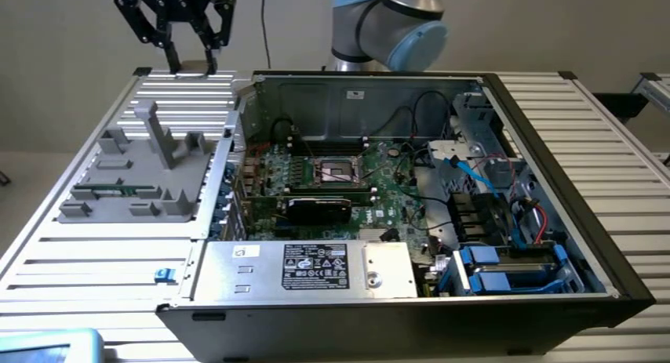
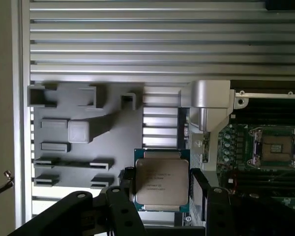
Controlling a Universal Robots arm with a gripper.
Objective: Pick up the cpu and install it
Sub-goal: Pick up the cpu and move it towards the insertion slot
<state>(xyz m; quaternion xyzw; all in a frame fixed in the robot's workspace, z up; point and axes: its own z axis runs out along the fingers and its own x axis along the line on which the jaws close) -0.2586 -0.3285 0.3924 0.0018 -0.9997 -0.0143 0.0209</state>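
Pincer [image 1: 193, 68] grips cpu [image 2: 161, 179]; socket [image 1: 340, 172] sits in PC case [image 1: 314, 92].

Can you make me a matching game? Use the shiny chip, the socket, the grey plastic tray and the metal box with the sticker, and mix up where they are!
Things
1. cpu
2. socket
3. grey tray
4. metal box with the label

Places
A. on the slatted table, beside the computer case
B. along the case's edge nearest the exterior camera
C. up in the air, held by the gripper
D. in the middle of the green board

Pairs: 1-C, 2-D, 3-A, 4-B
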